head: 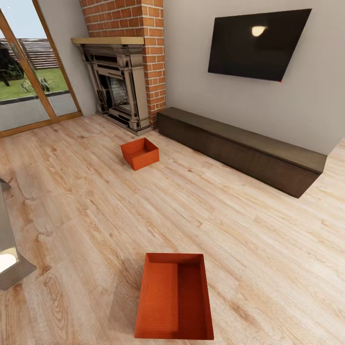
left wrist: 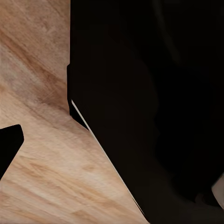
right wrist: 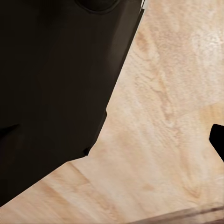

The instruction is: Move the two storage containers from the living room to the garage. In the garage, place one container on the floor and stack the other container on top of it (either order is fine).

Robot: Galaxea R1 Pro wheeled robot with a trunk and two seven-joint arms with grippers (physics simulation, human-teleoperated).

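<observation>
Near container (head: 175, 297) dead ahead on plank floor (head: 249, 230), long axis pointing away; second container (head: 139, 153) far-left by fireplace (head: 120, 86); can't tell either gripper's state

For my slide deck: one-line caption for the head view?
Two orange-red storage containers sit apart on the living room's wood floor.

Bright daylight, sharp, soft shadows

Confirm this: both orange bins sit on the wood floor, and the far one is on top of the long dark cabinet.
Not quite. In the head view the far bin sits on the wood floor before the fireplace, beside the cabinet, not on it. The near bin is on the floor too.
</observation>
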